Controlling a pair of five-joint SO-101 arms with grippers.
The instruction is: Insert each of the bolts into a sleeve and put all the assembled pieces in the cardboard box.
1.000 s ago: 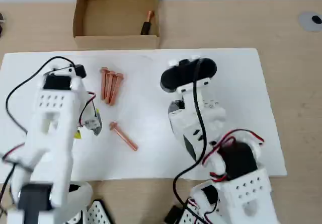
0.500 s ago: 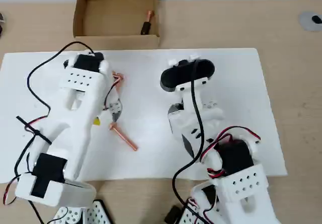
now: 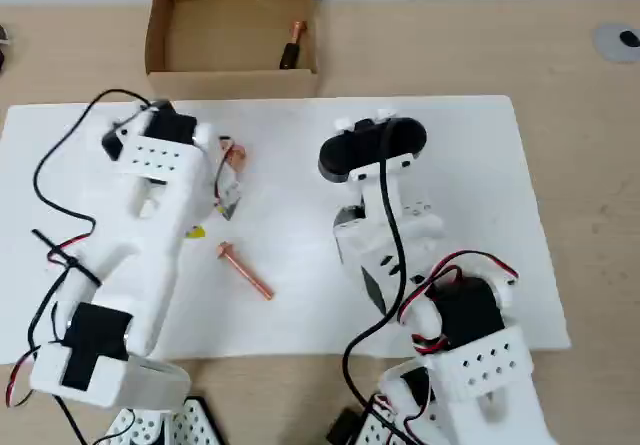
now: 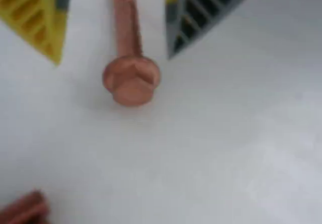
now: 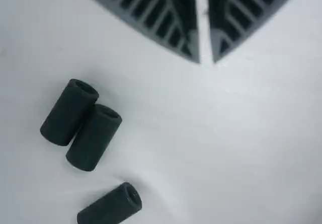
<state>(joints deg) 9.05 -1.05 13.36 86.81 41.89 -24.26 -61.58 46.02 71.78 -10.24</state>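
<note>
LINING UP THE GRAB: The left pincer (image 4: 114, 53) hangs released over a copper bolt (image 4: 132, 78) on the white sheet (image 3: 470, 165) that covers the worktop. Its yellow finger (image 4: 37, 17) and grey finger (image 4: 206, 12) stand on either side of the shank, with a gap showing on both sides. The flanged head lies just past the fingertips. A second bolt (image 4: 22, 211) lies farther out beyond it, cut off at the frame's edge.

The step in hand looks to be the pickup. It would go best with the shank centred between the fingers and gripped close to the head, leaving the far end free to enter a sleeve.

The right pincer (image 5: 205, 58) is clenched on nothing. Three black sleeves (image 5: 94, 137) lie a little beyond its tips, two of them touching and one apart. The cardboard box (image 3: 160, 35) sits well ahead of the left pincer and holds what appears to be one assembled piece (image 3: 293, 45). A loose bolt (image 3: 245, 271) lies back toward the left arm's base.

From above, the left arm covers most of the bolt cluster, so the number remaining cannot be counted. The shank's far end is cut off in the wrist view.
</note>
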